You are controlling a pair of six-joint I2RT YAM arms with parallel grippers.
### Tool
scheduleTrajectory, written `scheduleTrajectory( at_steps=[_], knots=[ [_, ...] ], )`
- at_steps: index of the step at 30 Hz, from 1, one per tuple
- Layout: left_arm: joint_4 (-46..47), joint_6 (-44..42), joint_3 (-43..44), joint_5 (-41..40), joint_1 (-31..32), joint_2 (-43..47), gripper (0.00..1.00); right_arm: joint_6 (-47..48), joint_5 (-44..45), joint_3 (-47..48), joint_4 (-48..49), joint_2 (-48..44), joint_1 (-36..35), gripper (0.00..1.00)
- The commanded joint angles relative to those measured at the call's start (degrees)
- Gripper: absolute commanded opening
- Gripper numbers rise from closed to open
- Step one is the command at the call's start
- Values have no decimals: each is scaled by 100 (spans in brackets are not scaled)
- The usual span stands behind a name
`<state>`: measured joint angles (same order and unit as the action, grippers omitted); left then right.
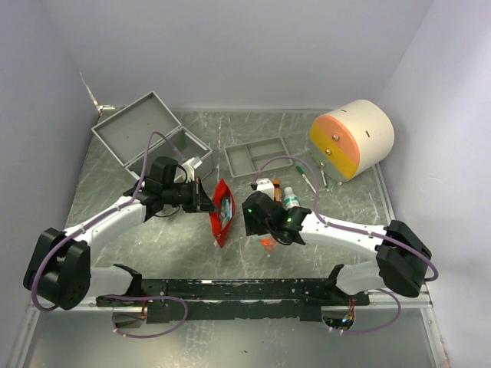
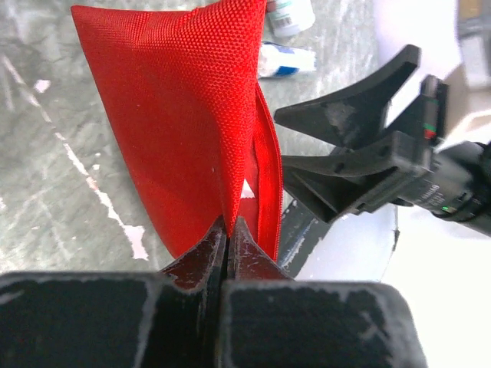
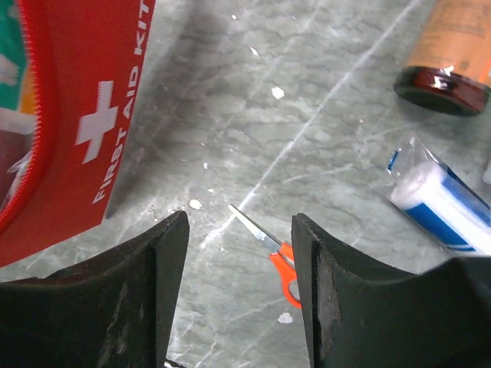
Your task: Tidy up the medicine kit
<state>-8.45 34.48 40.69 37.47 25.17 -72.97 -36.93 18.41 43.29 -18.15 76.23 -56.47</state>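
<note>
Red woven-fabric pouch (image 2: 184, 115) (white cross and FIRST AID KIT lettering on its face) stands on edge at mid-table, its rim pinched tight in the closed left gripper (image 2: 228, 226). Just beside it, the right gripper (image 3: 239, 221) hangs with its fingers spread above small orange-handled scissors (image 3: 265, 245) lying flat on the marbled grey table (image 1: 230, 130). Farther back sits a shallow grey divided tray (image 1: 257, 156), and at the far left the silvery-grey rectangular metal medicine kit (image 1: 138, 126), close behind the left gripper.

The table (image 1: 345, 222) is a scratched grey marbled top. Along the back sit the medicine kit (image 1: 146, 126) on the left, a divided grey tray (image 1: 257, 157) mid-way and a round beige drum (image 1: 353, 139) on the right. Closer in there's orange-handled scissors (image 3: 280, 261), a blue-and-white wrapped roll (image 3: 437, 199) and an amber bottle (image 3: 449, 61).
</note>
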Motion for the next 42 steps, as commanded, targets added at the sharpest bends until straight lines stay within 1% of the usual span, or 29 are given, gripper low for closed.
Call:
scheduleTrajectory(
  at_steps=[1, 3, 6, 8, 12, 20, 26, 31, 34, 35, 37, 42],
  knots=[
    [727, 298, 47, 828, 5, -107, 7, -474, 267, -52, -650, -54, 34, 58],
    [782, 346, 55, 868, 6, -182, 7, -575, 212, -132, -760, -55, 86, 60],
    [610, 214, 141, 816, 14, -297, 7, -609, 37, -295, -806, 26, 257, 64],
    [534, 156, 179, 806, 14, -345, 7, -583, -99, -349, -816, 121, 380, 65],
    [458, 103, 170, 732, 22, -307, 7, -432, -226, -403, -769, 235, 443, 65],
    [378, 94, 141, 561, 22, -253, 7, -166, -754, -445, -532, 397, 470, 65],
    [431, 102, 141, 484, 23, -262, 7, -131, -715, -414, -635, 626, 469, 54],
    [415, 95, 150, 433, 23, -253, 7, -208, -487, -281, -811, 838, 467, 49],
    [419, 113, 114, 366, 23, -216, 7, -353, -376, -214, -852, 905, 467, 42],
    [441, 142, 96, 340, 23, -191, 7, -434, -349, -205, -844, 924, 463, 37],
    [489, 187, 49, 309, 23, -147, 7, -630, -280, -219, -800, 929, 463, 31],
    [414, 170, 52, 223, 23, -86, 7, -1536, 25, -305, -761, 838, 470, 24]
  ],
)
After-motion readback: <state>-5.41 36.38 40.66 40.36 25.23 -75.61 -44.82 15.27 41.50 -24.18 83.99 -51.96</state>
